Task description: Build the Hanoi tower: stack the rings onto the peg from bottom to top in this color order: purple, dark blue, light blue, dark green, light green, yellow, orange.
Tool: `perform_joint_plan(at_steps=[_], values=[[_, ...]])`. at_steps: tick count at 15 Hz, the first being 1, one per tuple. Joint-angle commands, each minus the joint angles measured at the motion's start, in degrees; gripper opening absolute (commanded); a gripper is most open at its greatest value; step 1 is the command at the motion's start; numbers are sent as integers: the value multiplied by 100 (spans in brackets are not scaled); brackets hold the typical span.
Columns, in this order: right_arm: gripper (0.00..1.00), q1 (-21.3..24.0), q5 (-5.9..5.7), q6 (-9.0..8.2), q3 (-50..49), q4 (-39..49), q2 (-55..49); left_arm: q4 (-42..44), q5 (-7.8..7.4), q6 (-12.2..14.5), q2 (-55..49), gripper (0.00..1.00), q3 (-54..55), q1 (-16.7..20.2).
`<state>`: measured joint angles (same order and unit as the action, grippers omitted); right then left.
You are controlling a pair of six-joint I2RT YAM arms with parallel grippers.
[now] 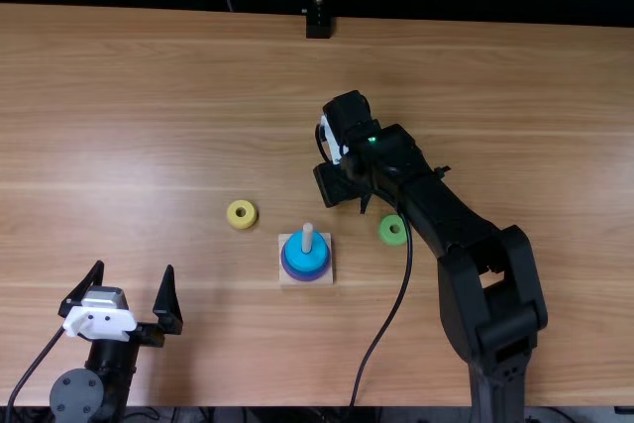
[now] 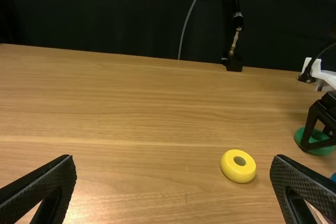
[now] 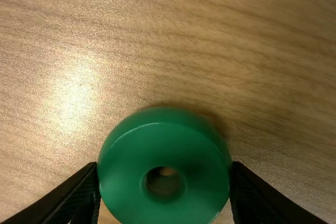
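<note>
Hanoi tower sits between yellow ring and light green ring, well off the far edge of the table. Right gripper clamps dark green ring, apparently at table level. Left gripper open, wide wood gap to yellow ring.

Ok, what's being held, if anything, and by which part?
The dark green ring, by its outer wall, in the right gripper; the left gripper holds nothing.

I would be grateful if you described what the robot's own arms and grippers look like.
The left arm and right arm are black, each with a white bracket and dark cable; the right carries a small green light. The left gripper and right gripper have black fingers.
</note>
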<state>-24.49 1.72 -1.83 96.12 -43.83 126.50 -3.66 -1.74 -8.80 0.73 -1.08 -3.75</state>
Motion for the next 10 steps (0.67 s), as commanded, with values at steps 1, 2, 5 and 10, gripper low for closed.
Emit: perform_joint_plan(at_steps=[1, 2, 5, 10], values=[[0, -91, -24, 24, 127, 0, 121, -3, -6, 78, -73, 100, 108, -3], [0, -91, -13, 24, 135, 11, 112, -3, -6, 78, -73, 100, 108, -3], [0, -109, -24, 56, 206, -21, 103, -3, -6, 78, -73, 100, 108, -3], [0, -355, -34, 383, 786, -1371, -11, -3, -6, 78, -73, 100, 108, -3]])
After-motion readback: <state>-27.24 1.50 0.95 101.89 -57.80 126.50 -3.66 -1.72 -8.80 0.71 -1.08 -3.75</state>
